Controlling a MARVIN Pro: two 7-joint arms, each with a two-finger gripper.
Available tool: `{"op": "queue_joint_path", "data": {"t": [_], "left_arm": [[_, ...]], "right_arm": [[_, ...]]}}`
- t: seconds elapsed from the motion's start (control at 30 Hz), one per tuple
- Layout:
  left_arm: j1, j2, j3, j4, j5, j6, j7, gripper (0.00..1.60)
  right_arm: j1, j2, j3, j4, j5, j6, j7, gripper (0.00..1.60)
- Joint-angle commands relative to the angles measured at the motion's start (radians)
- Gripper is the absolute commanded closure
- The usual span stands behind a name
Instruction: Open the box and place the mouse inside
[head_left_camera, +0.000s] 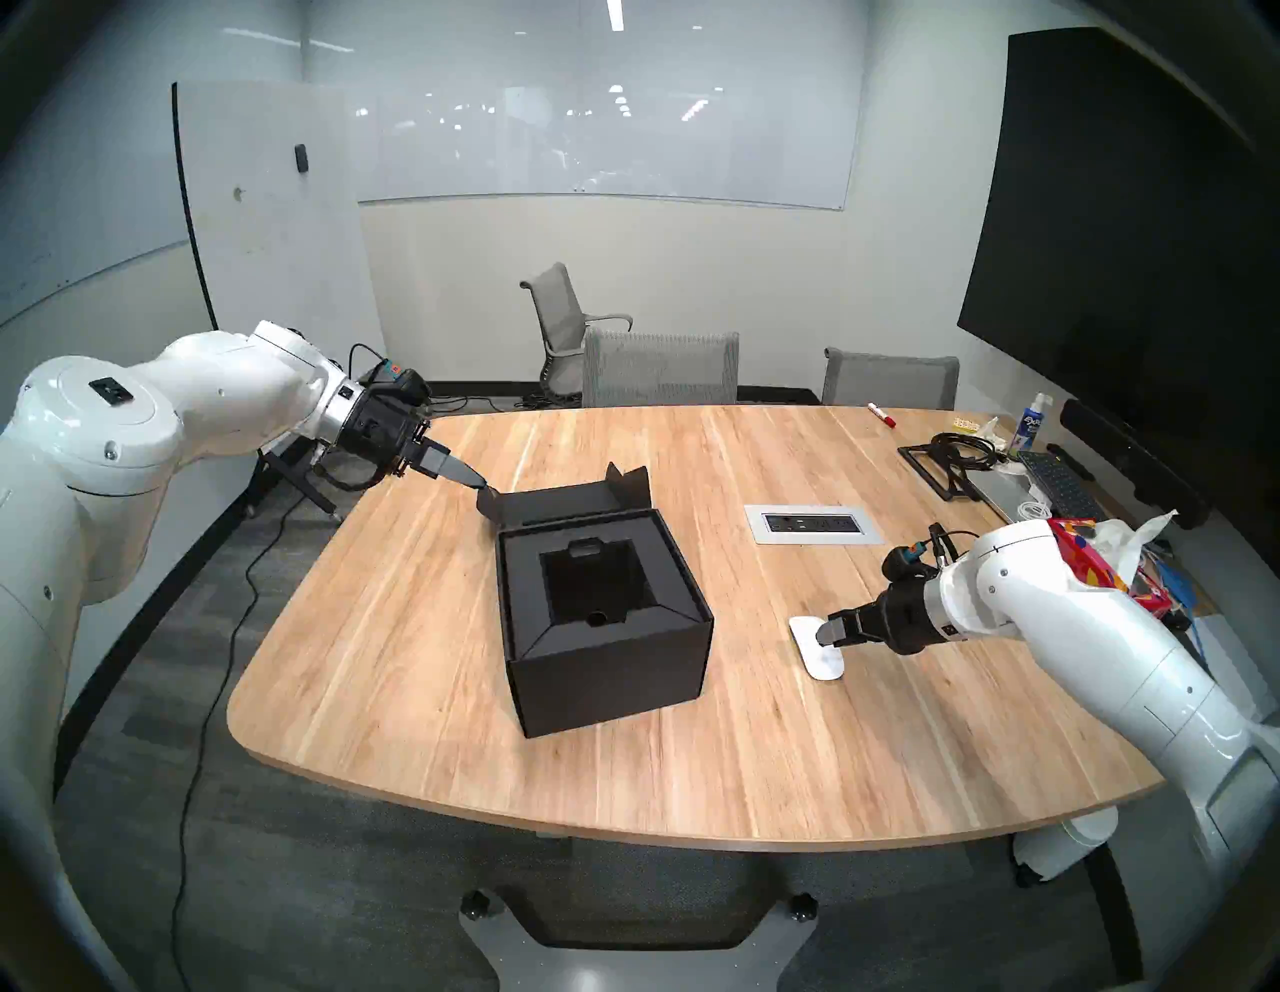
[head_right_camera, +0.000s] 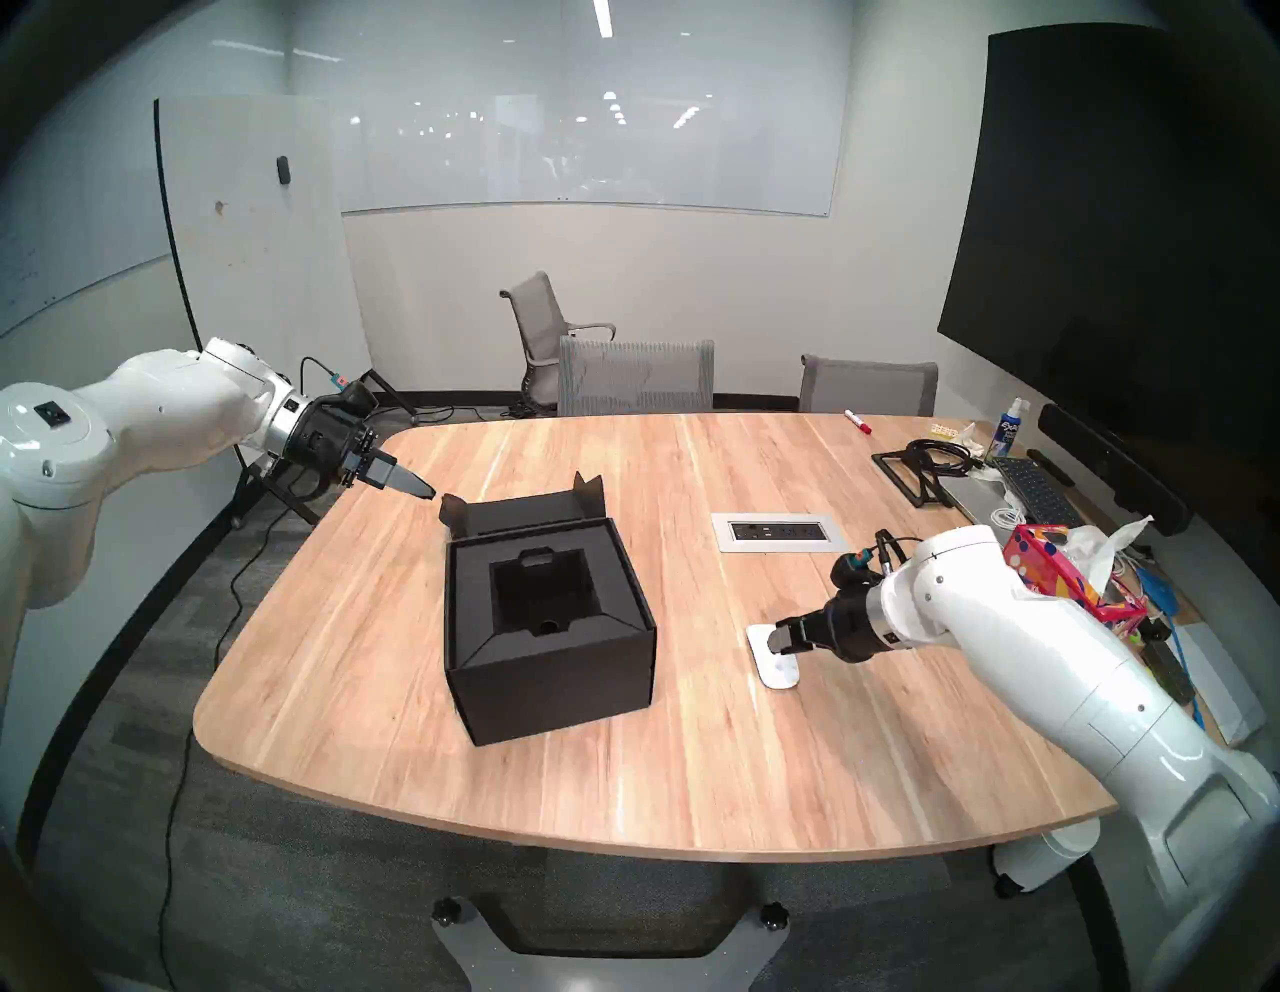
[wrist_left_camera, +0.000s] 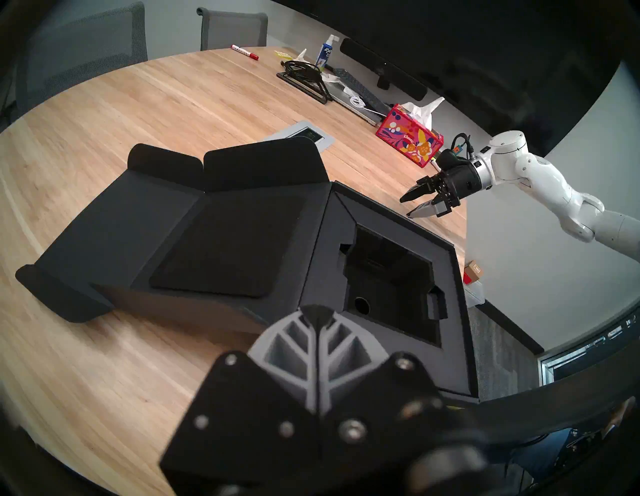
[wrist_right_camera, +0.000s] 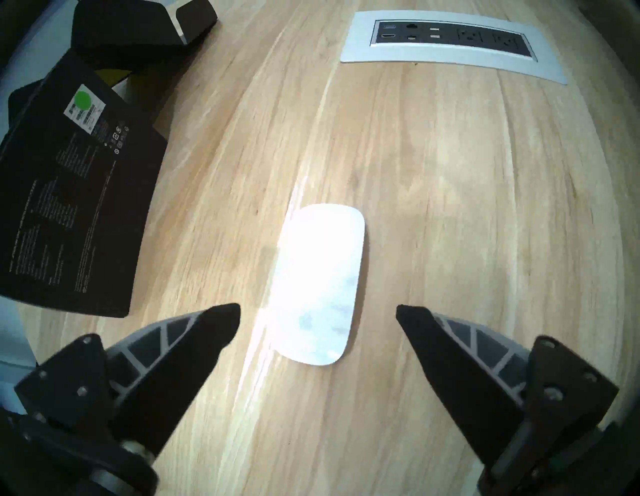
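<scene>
One black box (head_left_camera: 609, 658) stands open near the middle of the wooden tabletop (head_left_camera: 415, 658), its lid (wrist_left_camera: 214, 242) folded back flat on the far side. One square recess (head_left_camera: 596, 578) sinks into its black insert, and nothing lies in it. One white mouse (wrist_right_camera: 318, 284) lies flat on the tabletop to the right of the box, well apart from it.

There are two arms. The left gripper (head_left_camera: 483, 483) has its two fingers (wrist_left_camera: 294, 346) pressed fully together; its tip hovers in the air beside the box, clear of the lid's flaps. The right gripper (wrist_right_camera: 318, 313) hovers over the near end of the mouse with its two fingers (wrist_right_camera: 207, 332) spread wide, one on either side of the mouse and holding nothing.

Elsewhere on the tabletop: one inset power panel (head_left_camera: 814, 524) beyond the mouse, one red floral tissue box (wrist_left_camera: 408, 140) at the right edge, one red marker (head_left_camera: 883, 414), one spray bottle (head_left_camera: 1032, 422) and one keyboard (head_left_camera: 1056, 481) at the far right. Three grey chairs (head_left_camera: 661, 370) stand beyond the tabletop
</scene>
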Motion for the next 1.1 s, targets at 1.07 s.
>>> {"op": "queue_joint_path", "data": {"t": [1.07], "left_arm": [[-0.019,-0.001,-0.008,0.004,-0.002,0.002,-0.001,1.60]], "right_arm": [[0.371,-0.039,-0.400,0.170,0.223,-0.002,-0.072,0.00]]}}
